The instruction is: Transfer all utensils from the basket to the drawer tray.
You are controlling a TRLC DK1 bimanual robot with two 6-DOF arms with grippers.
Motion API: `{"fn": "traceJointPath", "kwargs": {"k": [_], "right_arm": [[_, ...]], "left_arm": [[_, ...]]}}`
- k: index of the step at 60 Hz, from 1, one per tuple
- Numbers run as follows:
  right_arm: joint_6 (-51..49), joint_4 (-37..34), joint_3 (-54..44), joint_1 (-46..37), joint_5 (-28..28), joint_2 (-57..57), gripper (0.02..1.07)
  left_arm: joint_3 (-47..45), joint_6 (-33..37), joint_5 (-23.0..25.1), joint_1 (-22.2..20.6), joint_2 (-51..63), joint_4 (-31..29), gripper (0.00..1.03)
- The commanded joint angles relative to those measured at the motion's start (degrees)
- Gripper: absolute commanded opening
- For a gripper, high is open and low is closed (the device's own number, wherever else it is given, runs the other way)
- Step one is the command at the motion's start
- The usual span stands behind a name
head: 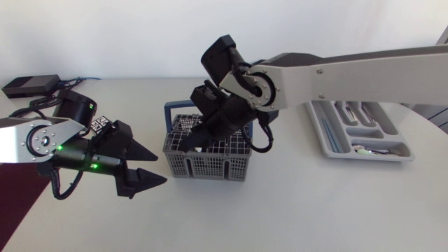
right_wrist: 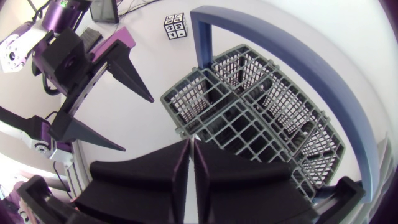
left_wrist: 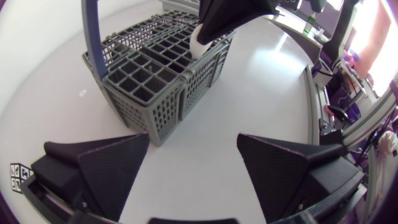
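Grey plastic lattice basket (head: 206,164), blue-handled: black right gripper (head: 189,143), closed, contents indiscernible, is set at 9 o'clock; lattice may be snagged, basket on the table. Left gripper (head: 161,166): wide open, empty.

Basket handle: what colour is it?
Blue; the handle shows best in the right wrist view.

Left arm (head: 42,136): enters from the left edge, held low on the near side, wrist roughly level.
Left gripper (head: 159,168): points right, toward the scene's middle; fingers (left_wrist: 112,165) spread wide apart.
Right arm (head: 364,70): enters from the right edge, extends past the middle, wrist bent downward.
Right gripper (right_wrist: 191,144): points down and left; fingers closed together, leaving only a thin slit between them.
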Motion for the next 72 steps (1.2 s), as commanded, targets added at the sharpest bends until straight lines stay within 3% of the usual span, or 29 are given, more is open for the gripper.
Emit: {"fn": "traceJointPath", "kwargs": {"k": [1,28,53,72], "right_arm": [[-0.7,0.5,-2.1,0.4,0.6,-2.1,0.11],[-0.5,0.1,-1.3,0.6,-1.6,-6.3,0.11],[3.6,-4.9,3.5,-4.3,-10.9,-6.0,0.09],[7.4,-5.0,4.2,-7.2,-14.6,-5.2,0.09]], "left_arm": [[-1.5,-0.1,0.8,-0.6,-1.2,0.0,0.98],[-1.4,-0.6,0.8,-1.5,-2.2,-0.1,0.98],[-0.9,-1.4,0.7,-2.7,-2.7,-0.4,0.98],[-0.7,-1.5,0.5,-3.4,-2.1,-0.3,0.98]]}}
